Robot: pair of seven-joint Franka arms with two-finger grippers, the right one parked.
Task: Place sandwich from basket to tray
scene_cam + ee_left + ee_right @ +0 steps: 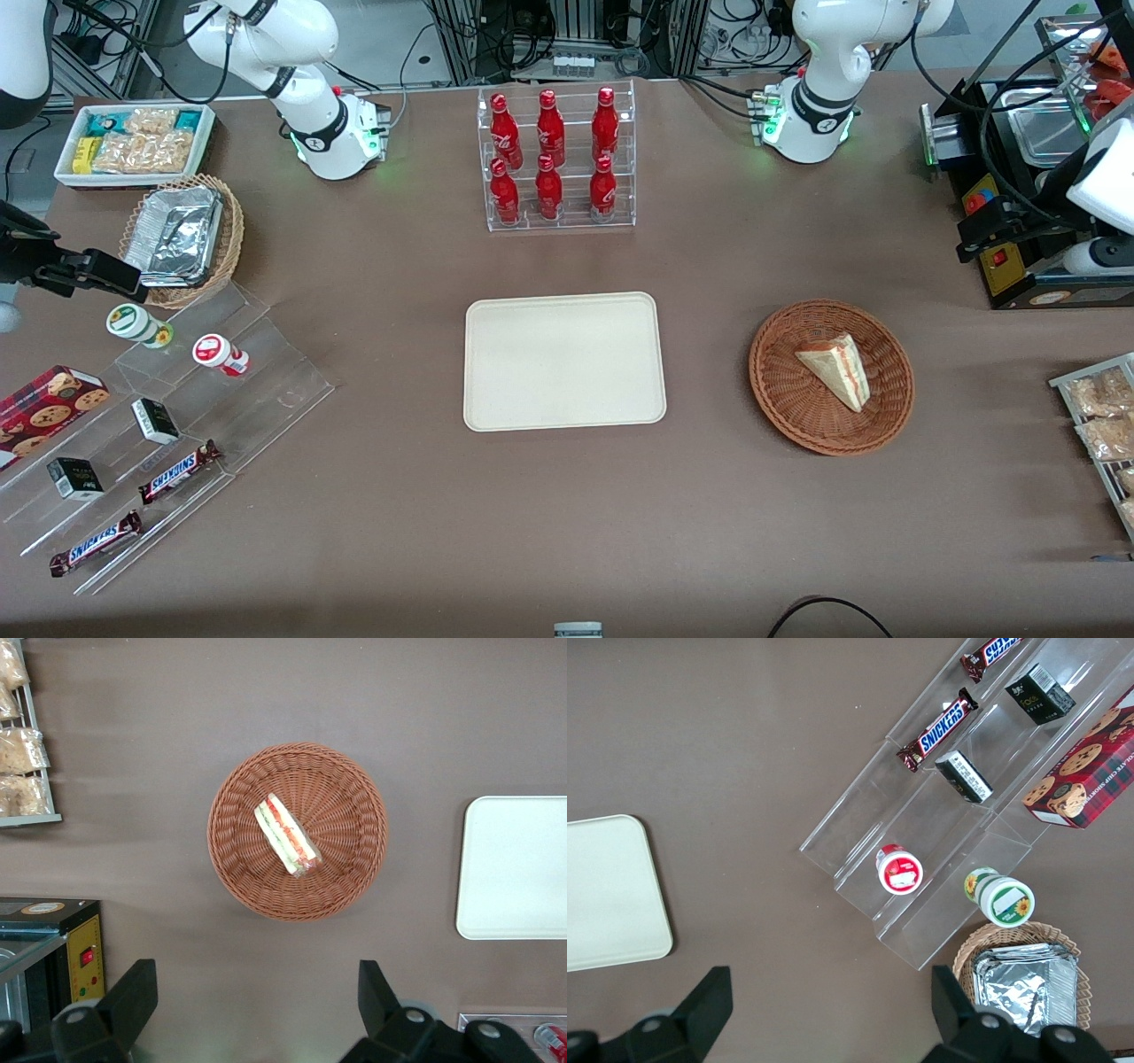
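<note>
The sandwich (836, 367) (287, 835), a pale bread wedge with red and green filling along its cut edge, lies in the round reddish-brown wicker basket (780, 390) (354, 806). The cream tray (563, 361) (514, 868) lies flat and bare beside the basket, toward the parked arm's end of the table. My gripper (974, 237) (257, 979) hangs high above the table, farther from the front camera than the basket and toward the working arm's end. It is open, its fingers (133, 992) wide apart with only brown tabletop between them, well clear of the sandwich.
A black machine with a red button (1010, 257) (84, 957) stands by my gripper. A rack of snack bags (1103, 416) (22, 744) lies near the basket. A clear stand of red bottles (554, 159) is farther back than the tray.
</note>
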